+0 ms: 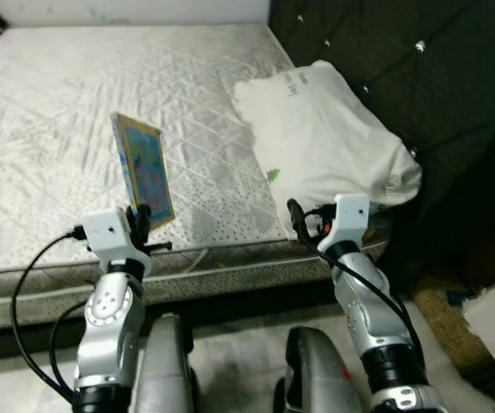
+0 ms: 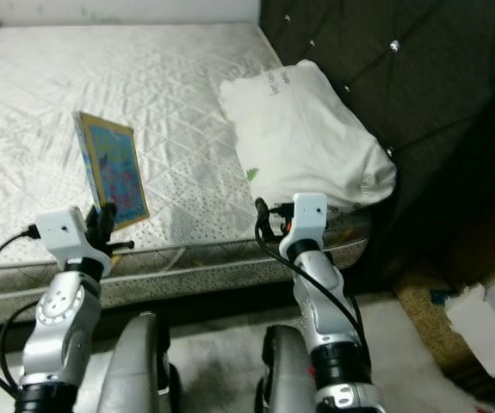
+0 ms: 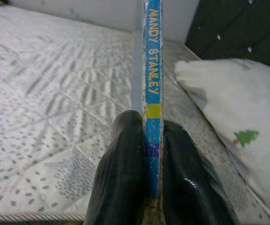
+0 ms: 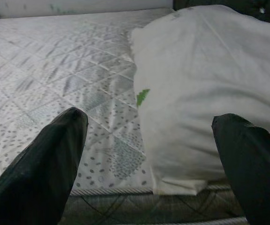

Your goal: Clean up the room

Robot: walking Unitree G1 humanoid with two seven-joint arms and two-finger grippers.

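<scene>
Quilted mattress point(image 1: 75, 103) beneath an upright book point(image 1: 146, 172) clamped in the left pincer point(image 1: 140, 218); right pincer point(image 1: 303, 219) spread before the pillow point(image 1: 324, 129).

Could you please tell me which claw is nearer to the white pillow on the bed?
The right claw: open, just short of the white pillow. The left claw grips a thin blue picture book farther away.

Book point(image 1: 144, 168) stands on edge near bed point(image 1: 49, 129) front edge; pillow point(image 1: 324, 138) on bed's right side against headboard point(image 1: 402, 60).
</scene>
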